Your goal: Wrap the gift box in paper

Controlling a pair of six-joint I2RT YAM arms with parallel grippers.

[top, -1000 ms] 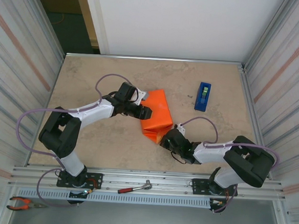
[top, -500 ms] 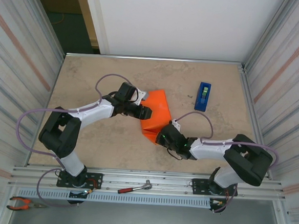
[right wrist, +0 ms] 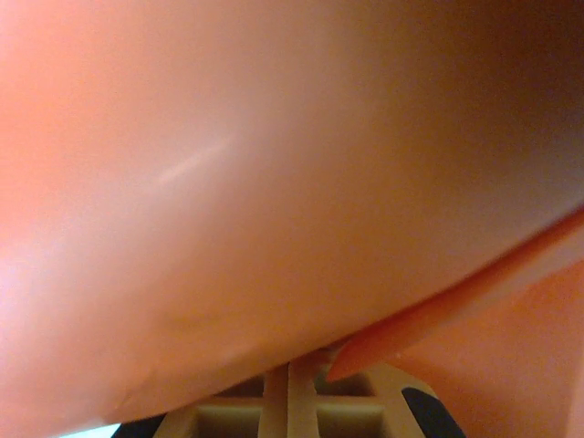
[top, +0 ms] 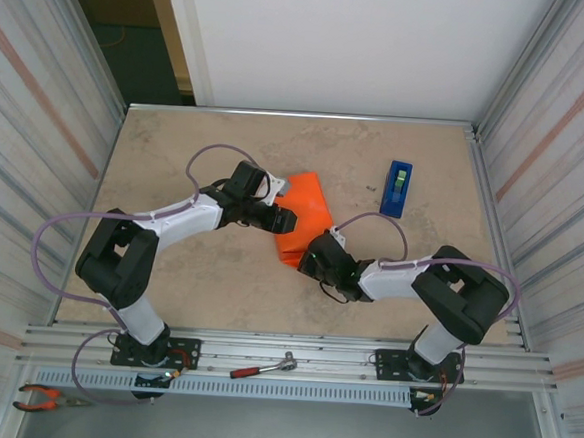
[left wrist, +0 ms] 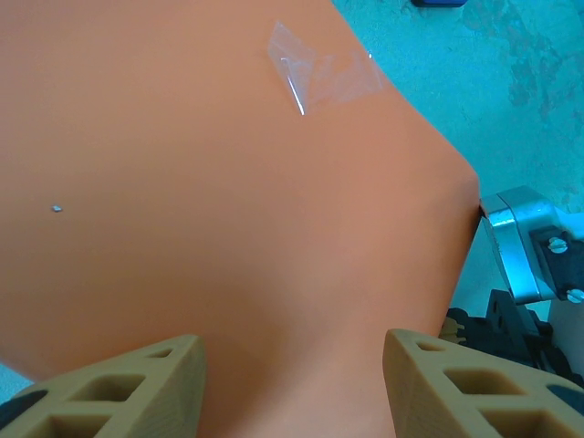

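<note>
Table point(top: 176, 151) first: beige stone-look top with walls on three sides. About mid-table sits the paper point(top: 307, 215), bright orange and folded up into a lumpy bundle, with both arms reaching in on it. The left gripper point(top: 284, 219) comes at it from the left. On the left wrist cam its tan fingers point(left wrist: 119, 383) are spread with the end of the bundle sitting between them, so it hasn't got hold of the paper. The right gripper point(top: 307, 258) is tucked against the near edge of the bundle, jaws pressed together. On its own cam a loose orange flap hangs right by the tips, but I can't tell if any of it is pinched. Blue tape dispenser point(top: 396, 188) stands to the right toward the back, well apart from the bundle. Red-handled wrench point(top: 262, 365) lies on the front rail between the arm bases. Smallest bit: a crumpled strip of clear tape point(left wrist: 324, 73) stuck on the paper's surface.
</note>
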